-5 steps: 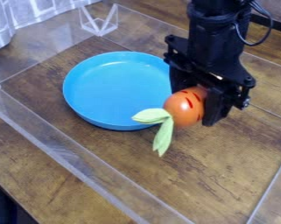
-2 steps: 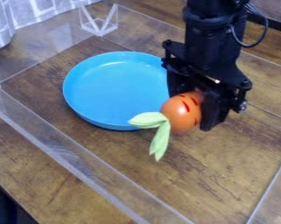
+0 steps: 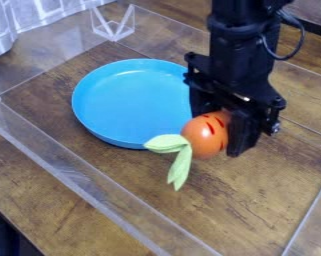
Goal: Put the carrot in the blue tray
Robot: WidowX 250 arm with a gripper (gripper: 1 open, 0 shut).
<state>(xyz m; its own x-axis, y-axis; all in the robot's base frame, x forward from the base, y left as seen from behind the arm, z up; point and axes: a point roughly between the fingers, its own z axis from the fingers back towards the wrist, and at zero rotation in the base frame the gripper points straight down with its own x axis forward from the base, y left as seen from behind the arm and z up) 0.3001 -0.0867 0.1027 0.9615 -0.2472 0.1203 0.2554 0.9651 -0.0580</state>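
The orange carrot [image 3: 203, 137] with red stripes hangs in the air just off the right rim of the blue tray [image 3: 116, 100], its light-green leaves drooping down to the left. My black gripper [image 3: 214, 135] comes down from above and is shut on the carrot, its fingers on either side of the orange body. The round blue tray lies flat on the wooden table, left of the gripper, with nothing in it. The carrot's far side is hidden behind the gripper.
A clear plastic barrier [image 3: 109, 210] runs around the wooden table [image 3: 69, 170]. A clear stand [image 3: 116, 20] sits at the back, beyond the tray. Black cables trail behind the arm at the top right.
The gripper and the carrot have shifted slightly left and lower in the picture, with the leaves swinging a little further down. The grip is unchanged.
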